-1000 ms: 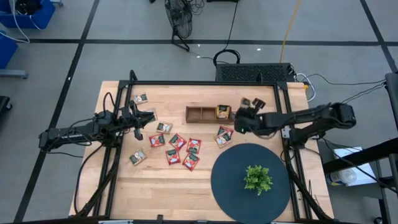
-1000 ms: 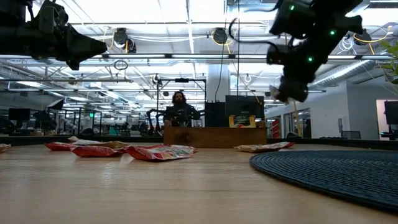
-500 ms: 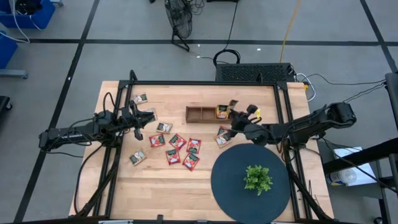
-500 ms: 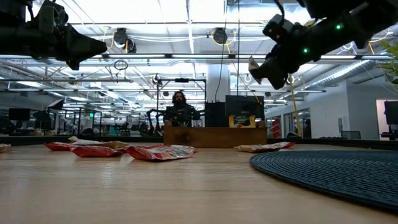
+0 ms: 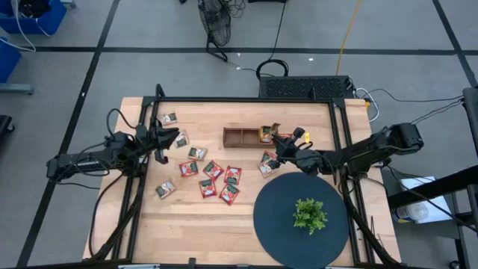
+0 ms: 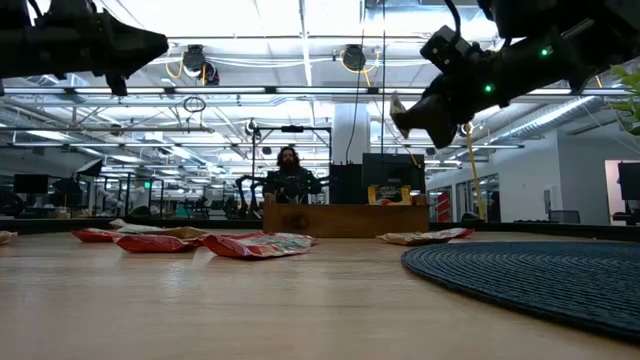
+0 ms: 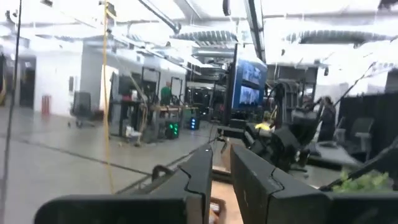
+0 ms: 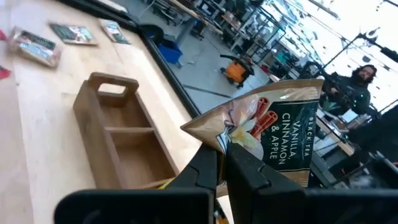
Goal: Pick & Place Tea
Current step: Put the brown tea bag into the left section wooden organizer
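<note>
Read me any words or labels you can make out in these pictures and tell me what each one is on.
"BLACK TEA" and "VANILLA, CINNAMON & APPLE": on the tea sachet pinched in the right gripper.
Labels on the sachets lying on the table are too small to read.

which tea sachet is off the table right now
The tan vanilla, cinnamon and apple sachet, pinched in the right end effector above the wooden tray; the others are on the table or in the tray.

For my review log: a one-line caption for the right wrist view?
Right gripper pinches a tea sachet above the wooden tray.
</note>
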`<state>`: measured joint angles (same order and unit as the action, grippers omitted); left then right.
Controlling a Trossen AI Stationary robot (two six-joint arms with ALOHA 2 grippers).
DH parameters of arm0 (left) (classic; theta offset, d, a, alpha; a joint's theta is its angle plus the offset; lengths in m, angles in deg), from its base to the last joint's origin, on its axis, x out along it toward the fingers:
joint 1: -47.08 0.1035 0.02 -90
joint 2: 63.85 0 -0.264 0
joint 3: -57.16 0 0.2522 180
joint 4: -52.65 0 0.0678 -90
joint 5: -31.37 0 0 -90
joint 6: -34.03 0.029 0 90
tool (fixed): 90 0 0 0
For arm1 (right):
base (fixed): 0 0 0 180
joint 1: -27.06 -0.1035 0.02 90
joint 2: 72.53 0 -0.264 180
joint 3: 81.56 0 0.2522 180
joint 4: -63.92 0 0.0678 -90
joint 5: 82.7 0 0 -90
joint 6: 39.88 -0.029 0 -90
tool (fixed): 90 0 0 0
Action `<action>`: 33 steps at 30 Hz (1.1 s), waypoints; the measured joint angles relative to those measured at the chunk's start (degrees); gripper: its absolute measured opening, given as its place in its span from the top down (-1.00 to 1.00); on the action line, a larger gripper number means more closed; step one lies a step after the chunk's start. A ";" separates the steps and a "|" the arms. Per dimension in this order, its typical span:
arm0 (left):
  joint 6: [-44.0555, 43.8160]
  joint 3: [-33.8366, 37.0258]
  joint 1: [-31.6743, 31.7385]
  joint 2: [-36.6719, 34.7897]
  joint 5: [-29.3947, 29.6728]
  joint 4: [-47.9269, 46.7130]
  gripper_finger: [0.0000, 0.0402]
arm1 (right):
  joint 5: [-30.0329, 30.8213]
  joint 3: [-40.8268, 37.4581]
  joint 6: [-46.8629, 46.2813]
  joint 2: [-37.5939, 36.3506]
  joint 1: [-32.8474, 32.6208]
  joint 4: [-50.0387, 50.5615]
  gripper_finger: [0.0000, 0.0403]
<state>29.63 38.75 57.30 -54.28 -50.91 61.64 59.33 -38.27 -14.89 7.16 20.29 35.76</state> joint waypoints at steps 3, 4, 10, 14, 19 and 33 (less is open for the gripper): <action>-9.22 0.00 0.01 3.97 3.11 2.13 0.69 | -3.28 -0.02 0.37 1.80 0.01 -3.00 0.97; -12.65 0.00 0.01 5.92 4.59 3.05 0.69 | -4.15 -0.02 0.42 2.43 -0.01 -3.75 0.97; -29.02 -2.05 0.01 25.38 10.31 13.66 0.66 | -5.18 -0.02 2.81 5.75 -0.09 -9.90 0.97; -29.77 -9.89 0.01 41.22 3.81 17.88 0.50 | -7.99 -0.02 4.16 6.50 -0.07 -13.24 0.97; -26.60 -26.74 -0.55 59.44 -1.67 15.51 0.15 | -8.80 0.03 5.51 6.46 -0.07 -13.97 0.97; -25.03 -70.55 -2.97 87.13 -11.80 -22.35 -0.07 | -8.74 0.03 5.41 6.45 -0.15 -11.67 0.97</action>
<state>4.59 -31.80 54.33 32.85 -62.70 39.29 50.59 -38.24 -9.48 13.62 20.14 24.10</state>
